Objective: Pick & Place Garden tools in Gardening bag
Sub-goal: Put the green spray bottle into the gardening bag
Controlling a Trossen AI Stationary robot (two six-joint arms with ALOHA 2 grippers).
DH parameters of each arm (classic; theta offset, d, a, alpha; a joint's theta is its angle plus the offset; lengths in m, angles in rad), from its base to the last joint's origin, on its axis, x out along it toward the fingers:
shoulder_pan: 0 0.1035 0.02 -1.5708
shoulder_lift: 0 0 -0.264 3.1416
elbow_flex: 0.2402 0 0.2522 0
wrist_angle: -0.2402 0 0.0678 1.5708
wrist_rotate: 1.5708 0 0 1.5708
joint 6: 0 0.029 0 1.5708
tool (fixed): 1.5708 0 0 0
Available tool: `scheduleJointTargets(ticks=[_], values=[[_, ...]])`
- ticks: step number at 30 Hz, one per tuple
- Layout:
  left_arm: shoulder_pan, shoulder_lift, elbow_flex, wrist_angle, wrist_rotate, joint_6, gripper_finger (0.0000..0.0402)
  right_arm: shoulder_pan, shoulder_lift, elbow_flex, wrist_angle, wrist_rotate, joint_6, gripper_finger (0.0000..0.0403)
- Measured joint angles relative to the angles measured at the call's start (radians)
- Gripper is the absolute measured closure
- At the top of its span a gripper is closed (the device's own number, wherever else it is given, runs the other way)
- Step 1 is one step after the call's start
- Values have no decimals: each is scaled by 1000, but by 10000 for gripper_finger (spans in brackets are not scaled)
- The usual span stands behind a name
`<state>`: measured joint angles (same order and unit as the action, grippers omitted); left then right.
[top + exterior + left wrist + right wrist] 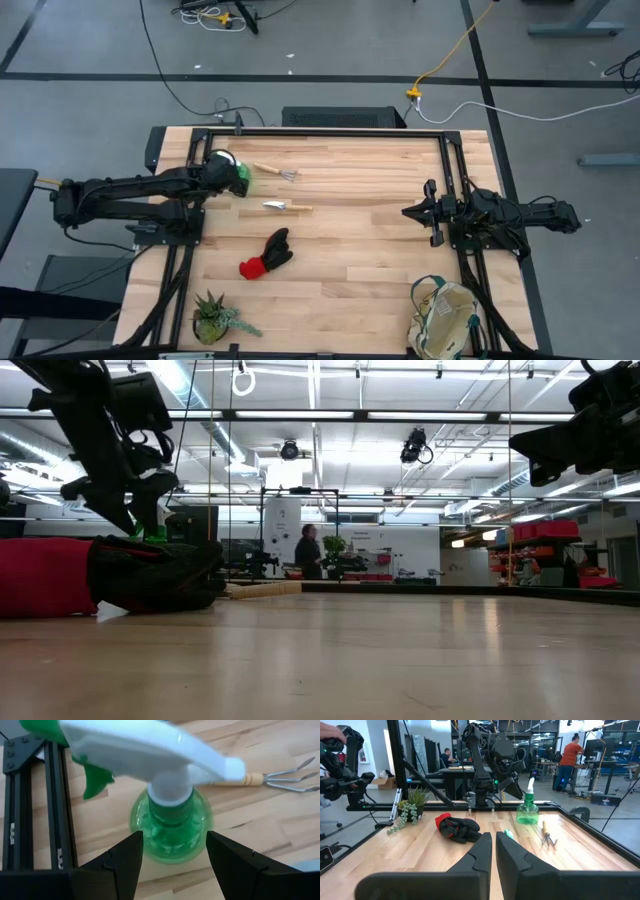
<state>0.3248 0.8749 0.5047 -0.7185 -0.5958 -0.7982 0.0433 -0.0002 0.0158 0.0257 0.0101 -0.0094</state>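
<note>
Over at the far left of the table (340, 255), I have the left gripper (228, 176) close to the green spray bottle (236, 174), its fingers (125, 862) part open but not yet around the round body. The bottle stands upright, long axis vertical, white trigger head (150, 750) on top.

Just beside it lies the rake (275, 171), flat on the wood, wooden handle toward the bottle and metal tines pointing toward the right arm's side. Nearer the middle lies the trowel (288, 207), parallel to the rake, metal blade toward the left arm and wooden handle toward the right. The glove pair (268, 254) sits nearer the front, its long axis diagonal, red cuff toward the front left and black fingers toward the trowel. The gardening bag (445, 318) stands at the front right corner, mouth up, well apart from all the tools. A potted plant (213, 316) is at the front left.

My right gripper (412, 212) waits at the right side, fingers pressed together, holding nothing.

Only the high view shows the bag. The low view shows the gloves large in front and the left arm above them, plus a person (308, 550) far off in the room. The right wrist view alone shows the bottle's upright stance from the side.
</note>
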Motion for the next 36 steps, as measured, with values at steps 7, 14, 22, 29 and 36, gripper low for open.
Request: scheduleJointTargets(ticks=[7,14,22,29,36], values=[[0,0,-53,93,-36,2,177,0,0,0,0,0,0,373],[0,0,-91,215,-49,77,177,0,0,0,0,0,0,373],[0,0,-118,271,-91,111,177,0,0,0,0,0,0,373],[0,0,-137,293,-92,104,183,0,0,0,0,0,0,373],[0,0,-137,307,-125,115,223,0,0,0,0,0,0,373]])
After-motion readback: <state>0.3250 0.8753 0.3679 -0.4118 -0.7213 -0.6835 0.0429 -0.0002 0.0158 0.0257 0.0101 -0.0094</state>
